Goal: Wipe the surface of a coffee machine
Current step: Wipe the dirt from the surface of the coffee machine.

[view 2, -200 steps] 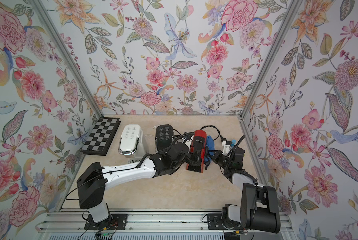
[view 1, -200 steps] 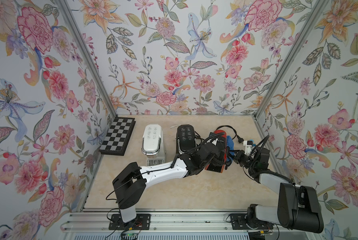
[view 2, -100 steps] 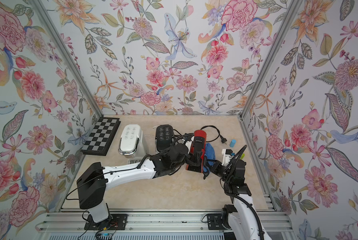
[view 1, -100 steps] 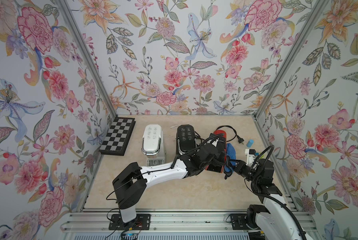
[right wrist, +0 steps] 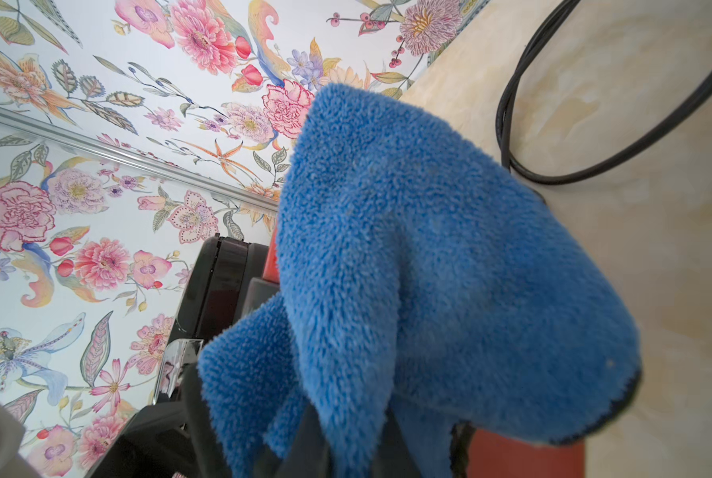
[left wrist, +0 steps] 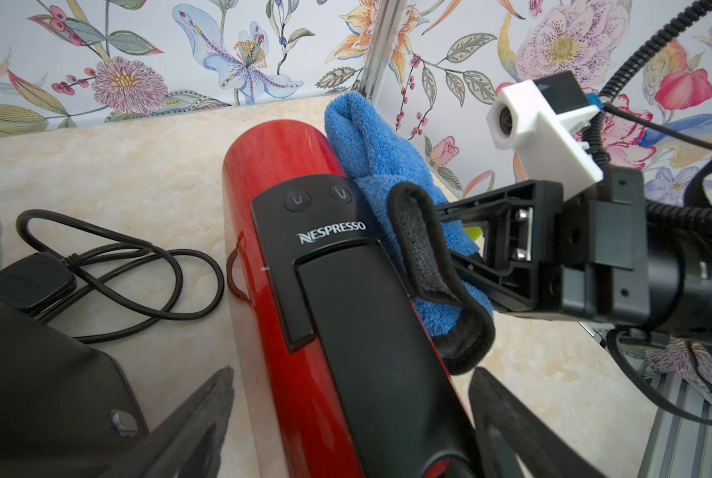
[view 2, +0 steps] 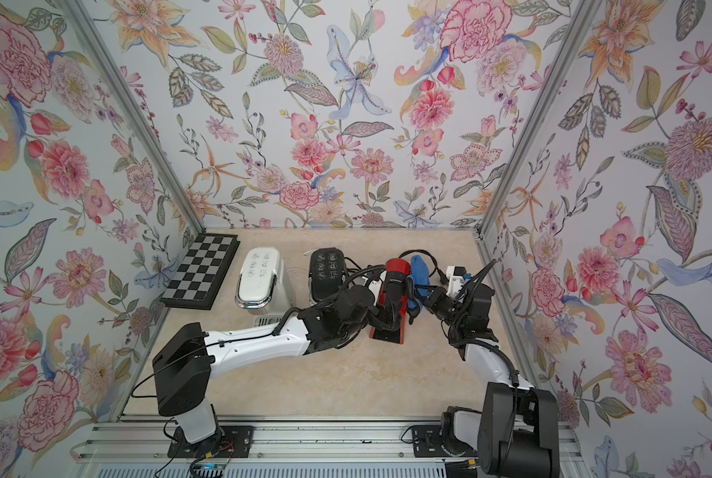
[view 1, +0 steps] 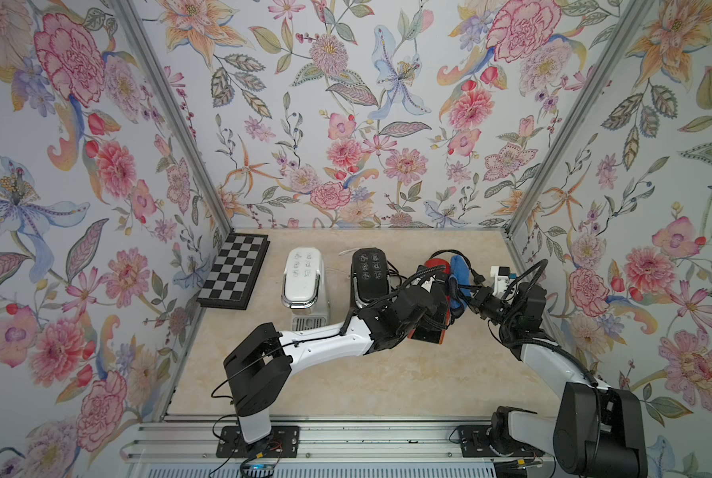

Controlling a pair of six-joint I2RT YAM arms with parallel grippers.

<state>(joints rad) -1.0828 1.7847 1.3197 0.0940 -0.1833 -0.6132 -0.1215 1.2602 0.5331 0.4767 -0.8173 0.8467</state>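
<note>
Since half a second ago, the right gripper [left wrist: 453, 236] has slid forward, pinching the blue fluffy microfibre cloth [left wrist: 371, 157] against the flank of the red cylindrical coffee machine with black top [left wrist: 280, 174]. The machine's long axis runs straight away from the left gripper [left wrist: 350, 372], whose jaws stand spread astride its near end.

Blue cloth [left wrist: 371, 157] in right claw [left wrist: 455, 234], against red coffee machine [left wrist: 271, 165]

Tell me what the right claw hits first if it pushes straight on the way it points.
The right claw, shut on the fluffy blue microfibre cloth, points at the side of the red cylindrical coffee machine. It would press the cloth against that side first, though depth is unclear.
</note>
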